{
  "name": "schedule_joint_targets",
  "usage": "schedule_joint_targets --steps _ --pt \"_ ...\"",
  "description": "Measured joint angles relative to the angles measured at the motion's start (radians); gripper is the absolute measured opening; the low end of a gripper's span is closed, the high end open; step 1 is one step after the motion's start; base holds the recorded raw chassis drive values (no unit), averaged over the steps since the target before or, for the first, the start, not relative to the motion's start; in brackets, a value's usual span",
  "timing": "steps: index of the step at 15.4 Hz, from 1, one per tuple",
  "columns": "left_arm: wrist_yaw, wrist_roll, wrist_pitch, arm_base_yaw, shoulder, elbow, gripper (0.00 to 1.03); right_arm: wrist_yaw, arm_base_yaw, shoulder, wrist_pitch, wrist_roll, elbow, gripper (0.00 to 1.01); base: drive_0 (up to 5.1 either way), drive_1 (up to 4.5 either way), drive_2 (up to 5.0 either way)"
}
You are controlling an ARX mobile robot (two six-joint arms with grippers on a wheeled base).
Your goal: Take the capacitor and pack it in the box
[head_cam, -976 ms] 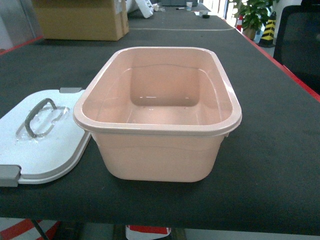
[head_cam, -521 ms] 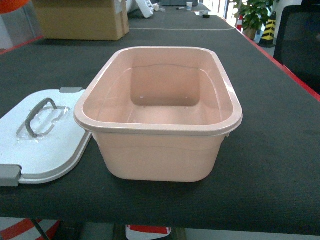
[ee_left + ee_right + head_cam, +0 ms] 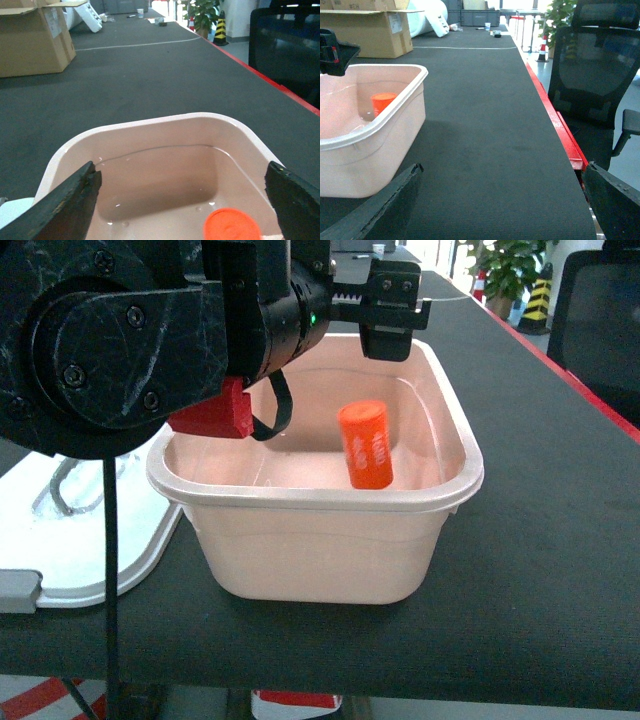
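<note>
The pale pink box (image 3: 320, 498) stands open in the middle of the black table, with its white lid (image 3: 90, 560) lying flat to its left. An orange cylindrical capacitor (image 3: 365, 445) is inside the box, tilted, toward the right wall; I cannot tell whether it rests on the floor. My left gripper (image 3: 182, 172) hangs open over the box (image 3: 165, 119), apart from the capacitor (image 3: 232, 226) below it. In the head view the left arm covers the box's far-left corner. My right gripper (image 3: 502, 170) is open over bare table, right of the box (image 3: 395, 107).
A brown cardboard carton (image 3: 30, 42) stands at the table's far left. A red strip (image 3: 560, 125) marks the right table edge, and a black office chair (image 3: 600, 75) sits just beyond it. A potted plant (image 3: 505, 270) is far back right.
The left arm has swung into the head view over the box. The box was empty before; the orange capacitor is now inside it.
</note>
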Motion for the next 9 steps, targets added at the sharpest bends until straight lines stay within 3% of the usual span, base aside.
schedule_joint_targets --steps 1,4,6,9 --pt "0.000 0.000 0.000 0.000 -0.002 0.000 1.00 0.000 0.000 0.000 0.000 0.000 0.000 0.98 0.0 0.00 0.0" --pt "0.040 -0.005 0.129 0.057 -0.070 -0.101 0.98 0.000 0.000 0.000 0.000 0.000 0.000 0.98 0.0 0.00 0.0" --pt "0.073 -0.008 0.150 0.189 -0.182 -0.179 0.98 0.000 0.000 0.000 0.000 0.000 0.000 0.98 0.0 0.00 0.0" --pt "0.135 -0.023 0.163 0.448 -0.240 -0.280 0.98 0.000 0.000 0.000 0.000 0.000 0.000 0.98 0.0 0.00 0.0"
